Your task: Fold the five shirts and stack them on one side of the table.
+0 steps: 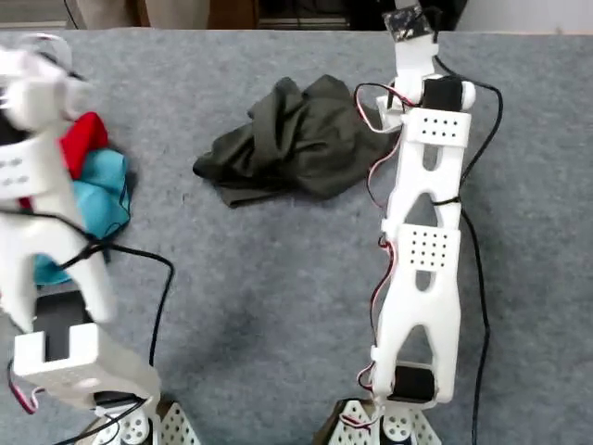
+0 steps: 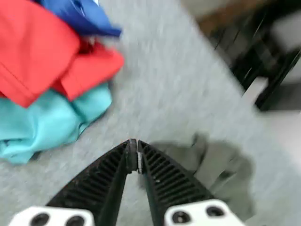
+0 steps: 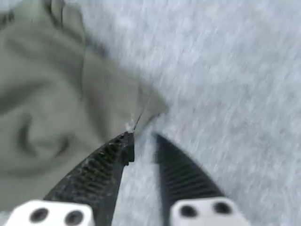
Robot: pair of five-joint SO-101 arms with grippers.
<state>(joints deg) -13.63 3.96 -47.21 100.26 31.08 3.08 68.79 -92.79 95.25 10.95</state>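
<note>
A dark green shirt (image 1: 296, 139) lies crumpled at the back middle of the grey table (image 1: 278, 306). A red shirt (image 1: 82, 139) and a teal shirt (image 1: 97, 190) are heaped at the left edge; the left wrist view shows the red shirt (image 2: 42, 52) on the teal shirt (image 2: 51, 117), with a blue shirt (image 2: 80, 16) beside them. My left gripper (image 2: 134, 157) is shut and empty above bare table next to that heap. My right gripper (image 3: 142, 141) is open a little at the green shirt's (image 3: 56, 103) edge, one fingertip (image 3: 123, 143) touching the cloth.
The left arm (image 1: 37, 185) rises over the heap at the left. The right arm (image 1: 426, 232) stretches from the front edge to the back of the table, right of the green shirt. Cables (image 1: 157, 278) trail near both bases. Dark furniture (image 2: 263, 52) stands beyond the table.
</note>
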